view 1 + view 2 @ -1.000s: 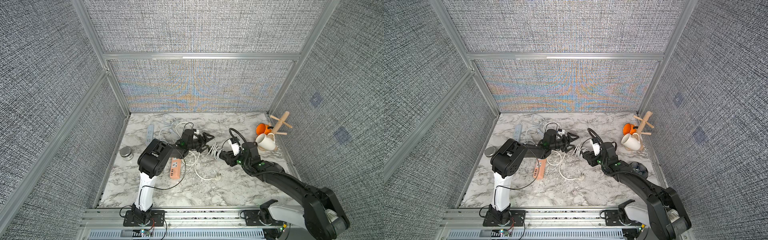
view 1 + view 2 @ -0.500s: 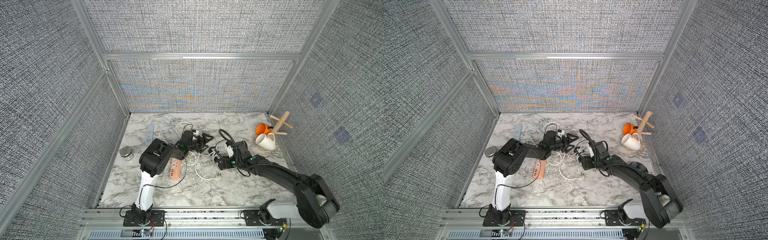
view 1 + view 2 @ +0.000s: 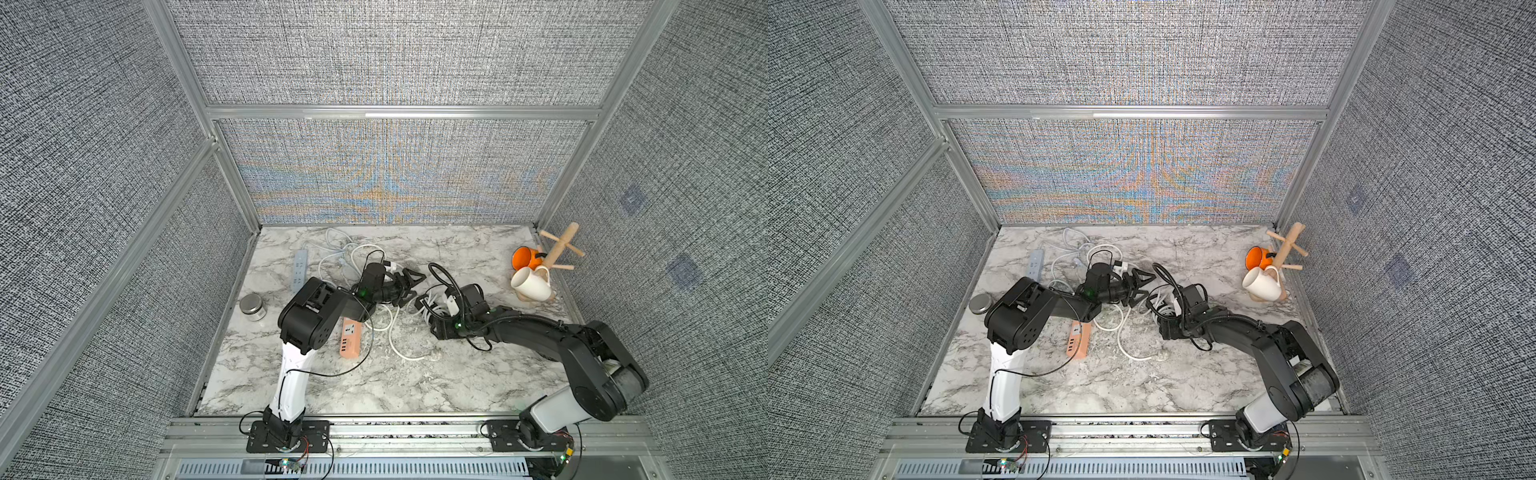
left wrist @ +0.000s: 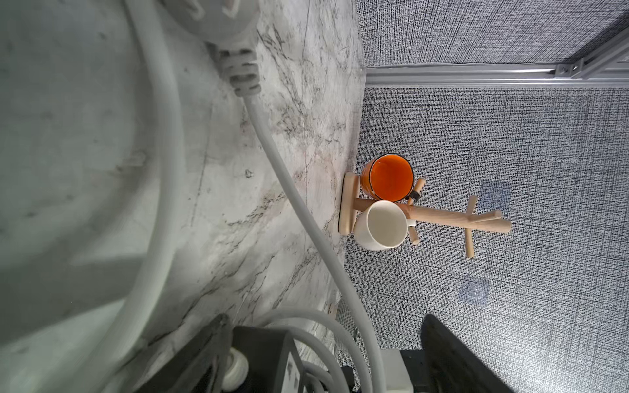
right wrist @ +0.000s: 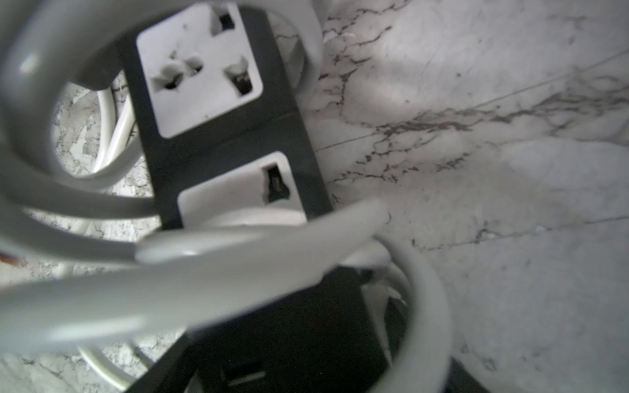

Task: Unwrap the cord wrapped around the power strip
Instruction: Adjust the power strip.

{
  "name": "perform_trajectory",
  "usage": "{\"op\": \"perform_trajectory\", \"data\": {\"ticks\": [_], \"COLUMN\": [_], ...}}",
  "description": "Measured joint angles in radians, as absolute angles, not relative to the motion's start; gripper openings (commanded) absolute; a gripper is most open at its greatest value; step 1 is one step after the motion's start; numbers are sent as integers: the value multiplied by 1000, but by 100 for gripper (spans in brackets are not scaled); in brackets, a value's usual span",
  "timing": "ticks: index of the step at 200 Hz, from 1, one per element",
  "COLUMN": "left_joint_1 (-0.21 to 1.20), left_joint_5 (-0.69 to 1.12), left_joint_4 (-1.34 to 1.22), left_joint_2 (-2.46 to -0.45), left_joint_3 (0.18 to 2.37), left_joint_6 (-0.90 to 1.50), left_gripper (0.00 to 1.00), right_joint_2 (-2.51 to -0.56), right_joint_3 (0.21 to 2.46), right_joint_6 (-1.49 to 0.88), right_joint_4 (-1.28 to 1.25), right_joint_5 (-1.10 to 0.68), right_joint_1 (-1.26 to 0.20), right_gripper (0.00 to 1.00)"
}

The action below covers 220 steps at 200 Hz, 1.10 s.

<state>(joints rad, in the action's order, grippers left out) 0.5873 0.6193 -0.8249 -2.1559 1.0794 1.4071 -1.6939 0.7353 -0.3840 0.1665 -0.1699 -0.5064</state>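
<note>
The power strip (image 5: 221, 136), black with white sockets, lies a little to the right of the middle of the counter (image 3: 415, 395). Its white cord (image 5: 41, 143) loops over and round it in several turns. My left claw (image 3: 410, 286) stands wide open just beside the strip on its left, gripping nothing. Seen from its wrist, a strand of cord crosses the gap between the jaws without being pinched, as far as I can tell. My right claw (image 3: 432, 309) is down among the coils at the strip, but cord hides the jaws and I cannot tell whether they have closed on anything. I judge the strip light and rigid, likely to slide on the smooth marble, so one claw should clamp a bare end. The cord looks thick, springy and slick; I would pinch a single outer turn, not the bundle, and lift it off over the end.
</note>
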Motion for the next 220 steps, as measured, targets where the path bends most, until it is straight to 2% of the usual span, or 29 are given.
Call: {"op": "perform_trajectory", "data": {"ticks": [17, 49, 77, 145, 174, 220], "left_joint_1": [587, 588, 588, 570, 536, 516], "left_joint_5": [619, 619, 616, 622, 619, 601], "left_joint_4": [-828, -830, -834, -828, -703, -374], "left_joint_2": [-2152, -2148, -2119, -2014, -1894, -1753], "left_joint_3": [1079, 1079, 1076, 1102, 1114, 1228], "left_joint_6": [1407, 1419, 1423, 1423, 1346, 1106], "left_gripper": [85, 83, 82, 77, 76, 86], "right_joint_2": [-1676, -1637, -1568, -1423, -1395, -1377], "right_joint_3": [735, 731, 687, 665, 745, 901], "right_joint_6": [-384, -372, -349, -241, -206, -168], "right_joint_4": [167, 150, 82, -2, 53, 192], "right_joint_5": [-184, -186, -204, -247, -257, -276], "right_joint_1": [-508, -489, -474, -459, -442, -425], "right_gripper": [53, 42, 36, 33, 33, 32]}}
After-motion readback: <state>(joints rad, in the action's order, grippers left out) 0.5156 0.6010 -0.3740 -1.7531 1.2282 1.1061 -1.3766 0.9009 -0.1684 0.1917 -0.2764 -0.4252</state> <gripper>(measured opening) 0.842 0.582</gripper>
